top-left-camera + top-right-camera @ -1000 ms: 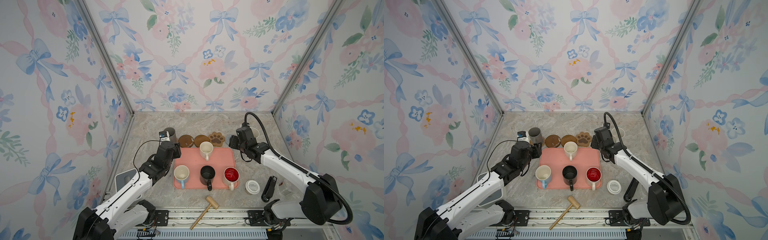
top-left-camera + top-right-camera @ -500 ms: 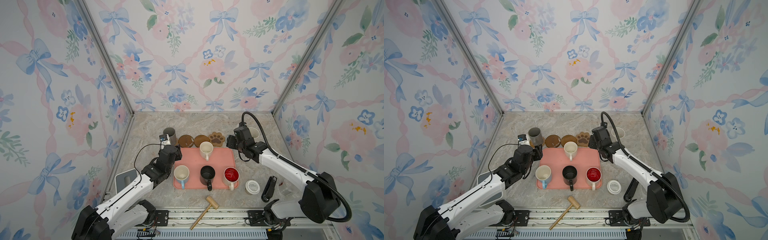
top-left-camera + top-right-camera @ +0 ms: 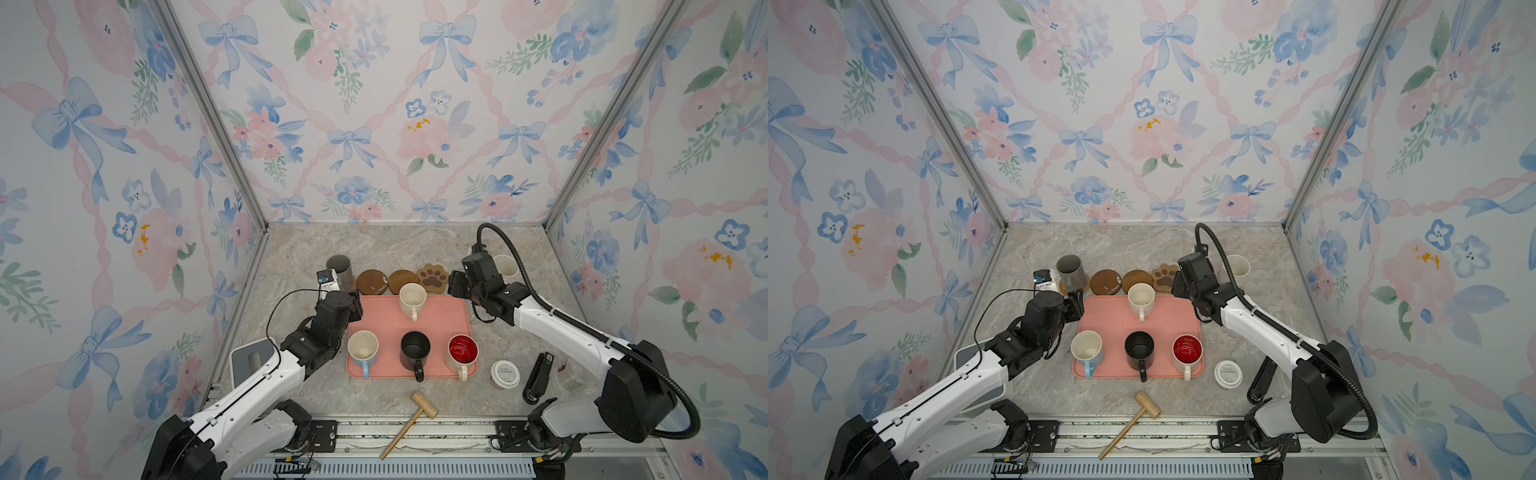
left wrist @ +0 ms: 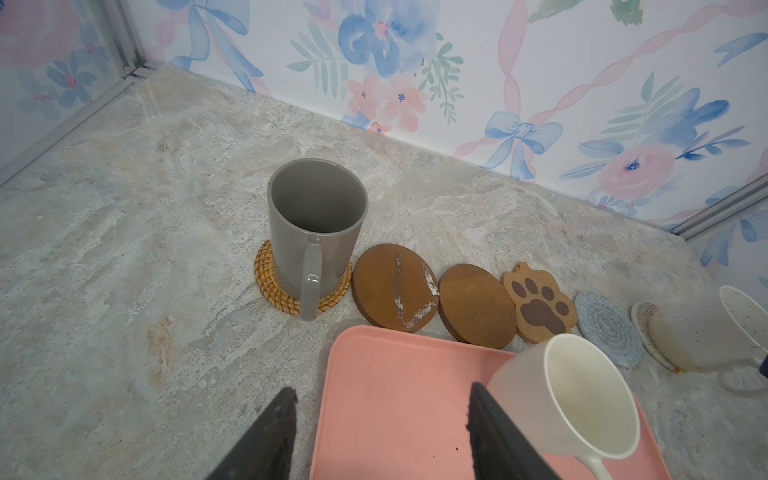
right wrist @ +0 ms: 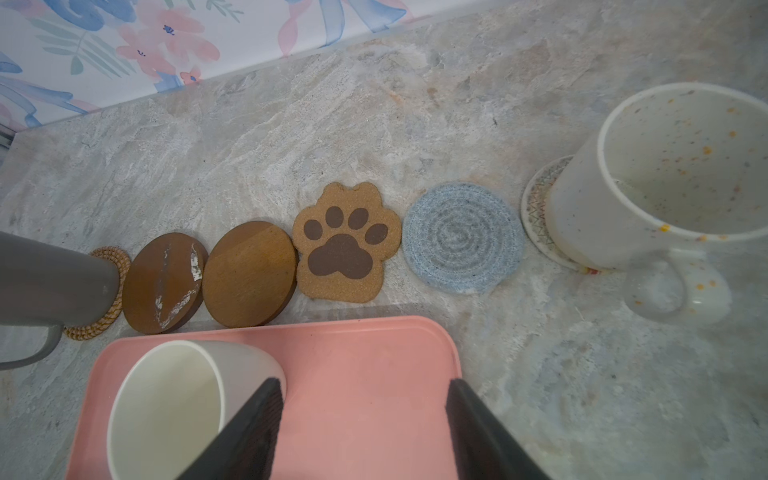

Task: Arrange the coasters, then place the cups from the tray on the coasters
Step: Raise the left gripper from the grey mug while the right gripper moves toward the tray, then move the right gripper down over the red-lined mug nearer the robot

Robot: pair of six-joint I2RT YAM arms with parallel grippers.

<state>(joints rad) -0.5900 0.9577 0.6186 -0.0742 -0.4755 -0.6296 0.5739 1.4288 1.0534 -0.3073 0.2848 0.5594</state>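
The pink tray [image 3: 386, 320] holds the cream cup [image 3: 412, 297], the light-blue cup [image 3: 363, 348], the black cup [image 3: 414, 349] and the red-inside cup [image 3: 462, 351]. Behind it the coasters lie in a row. The grey cup [image 4: 316, 224] stands on the rattan coaster [image 4: 270, 286]. Two wooden rounds [image 4: 392, 286] [image 4: 476, 303], the paw [image 5: 345, 241] and the grey-blue mat [image 5: 463, 237] are bare. The speckled cup [image 5: 665, 178] stands on the cream coaster [image 5: 538, 216]. My left gripper [image 4: 382, 399] hangs open and empty over the tray's back left corner. My right gripper [image 5: 363, 384] is open and empty over its back right corner.
A white-lidded paper cup [image 3: 505, 374], a black stapler-like tool [image 3: 538, 378] and a wooden mallet [image 3: 409, 417] lie near the front edge. A grey box [image 3: 253, 359] sits by the left wall. The floral walls close in the sides and back.
My left gripper has barely moved and is still near the grey cup. My right gripper has moved left, away from the speckled cup. Both cups stay on their coasters.
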